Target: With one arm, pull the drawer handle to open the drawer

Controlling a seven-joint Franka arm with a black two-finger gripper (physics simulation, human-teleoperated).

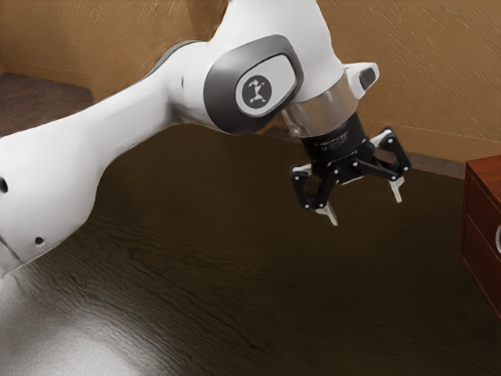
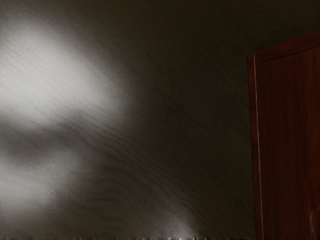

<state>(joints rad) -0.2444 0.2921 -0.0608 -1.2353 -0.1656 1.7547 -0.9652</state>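
The gripper (image 1: 362, 200) is hovering above the dark table (image 1: 235, 298) with its fingers spread wide, gripping nothing; the white arm (image 1: 117, 149) is reaching in from the exterior view's left; the red-brown drawer cabinet (image 1: 484, 227) is standing at the exterior view's right edge, near the gripper but apart from it, its drawer fronts sitting flush.

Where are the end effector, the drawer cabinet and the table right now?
end effector (image 1: 364, 205), exterior view, midway between its open fingertips.
drawer cabinet (image 1: 484, 211), exterior view, on its front face.
table (image 1: 235, 274), exterior view, bare dark top.
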